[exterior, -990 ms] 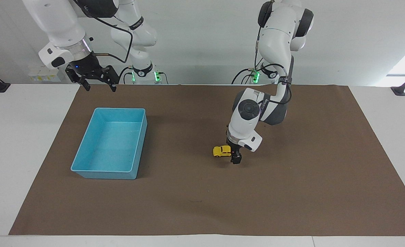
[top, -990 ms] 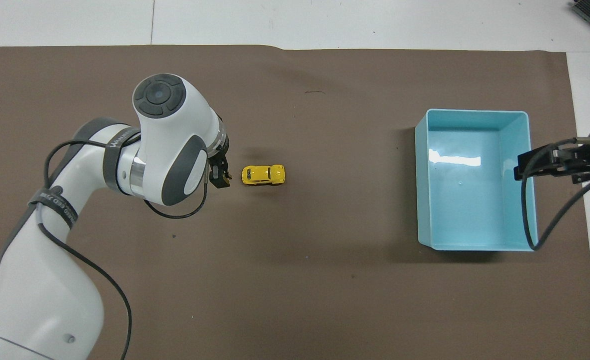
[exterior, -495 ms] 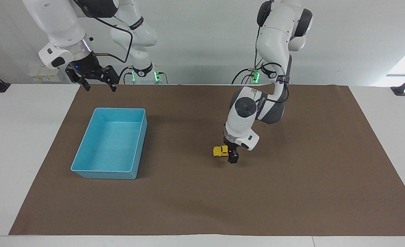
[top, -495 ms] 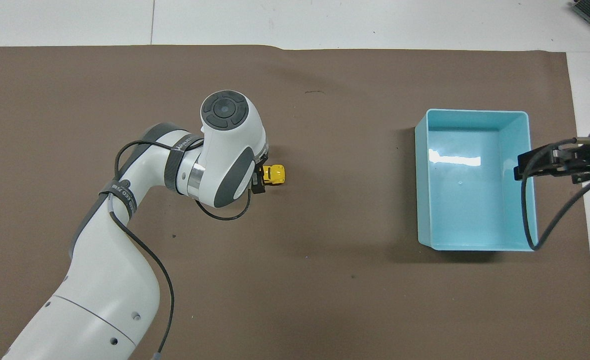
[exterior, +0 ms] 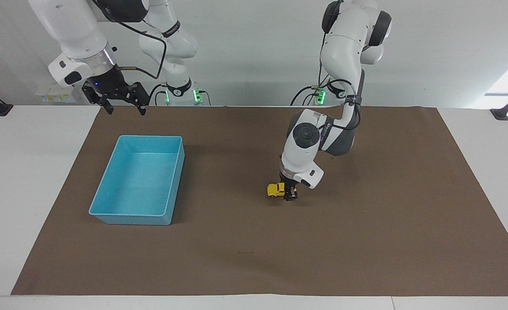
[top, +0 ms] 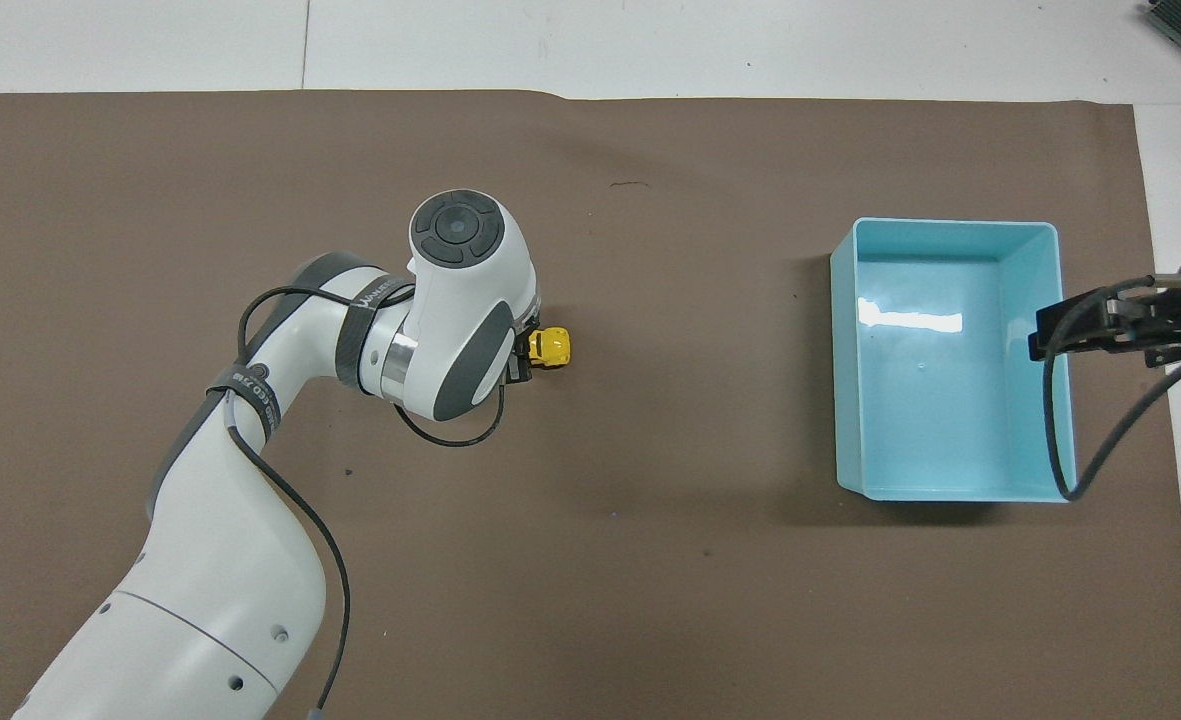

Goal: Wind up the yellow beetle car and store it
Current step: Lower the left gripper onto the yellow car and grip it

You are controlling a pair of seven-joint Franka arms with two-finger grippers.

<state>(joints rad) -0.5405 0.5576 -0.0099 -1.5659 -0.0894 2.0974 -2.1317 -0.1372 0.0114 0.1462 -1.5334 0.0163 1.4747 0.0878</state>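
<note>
My left gripper (exterior: 289, 193), wrist bent steeply down, is closing around the rounded glossy car (exterior: 275, 189) on the mat (exterior: 365, 241); my right gripper (exterior: 115, 98) waits spread.

**Bright, even light over the table**

We are seeing soft, even light falling from above. Glare is streaking the floor of the blue bin (top: 910, 318), and faint shadows are pooling beside its wall on the brown mat (top: 650, 560). Daylight is blowing out one upper corner of the facing view.
</note>
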